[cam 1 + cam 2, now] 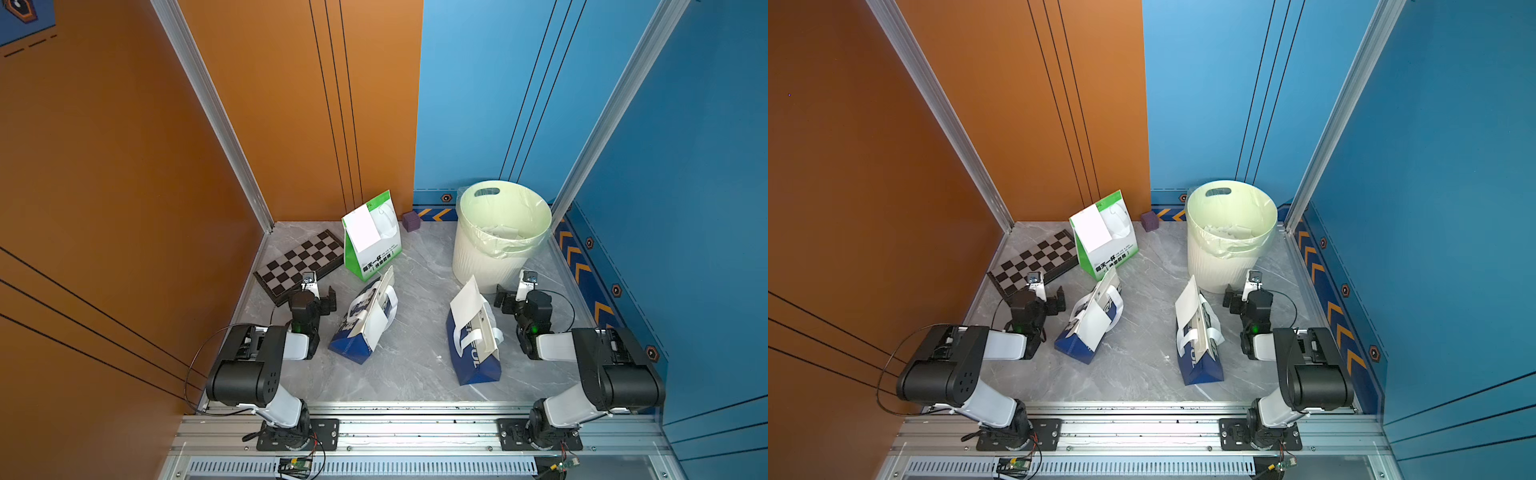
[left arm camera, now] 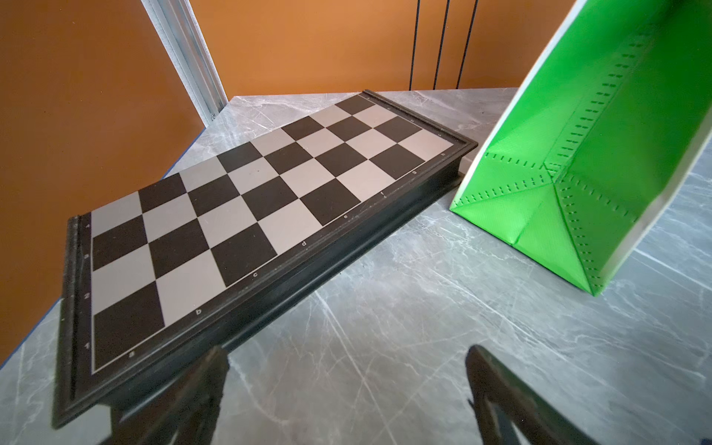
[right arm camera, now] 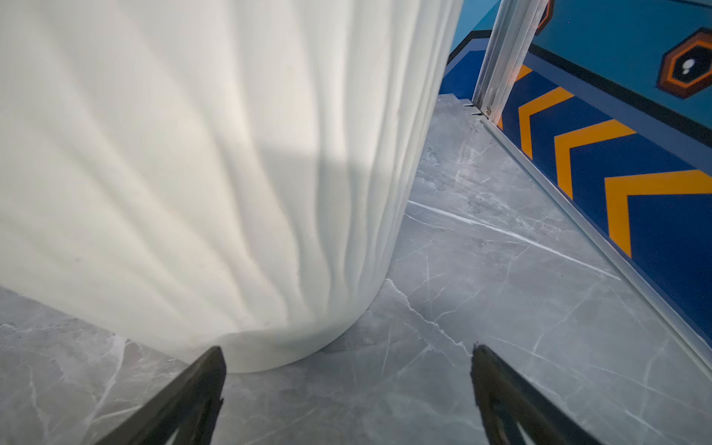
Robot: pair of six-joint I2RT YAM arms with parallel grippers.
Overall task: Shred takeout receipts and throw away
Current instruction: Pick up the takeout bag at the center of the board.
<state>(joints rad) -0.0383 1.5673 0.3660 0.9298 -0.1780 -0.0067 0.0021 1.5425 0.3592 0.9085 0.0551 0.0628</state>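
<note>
Three white takeout receipts show in both top views. One receipt is stuck on the upright green-and-white bag. Another receipt lies on the left blue bag, which stands upright. The third receipt sticks up from the right blue bag. My left gripper hovers open and empty between the chessboard and the left blue bag. My right gripper is open and empty beside the foot of the white bin.
The bin has a pale green liner and holds white paper scraps. A folded chessboard lies at the back left, close to the green bag. A purple cube sits by the back wall. Walls close in on both sides.
</note>
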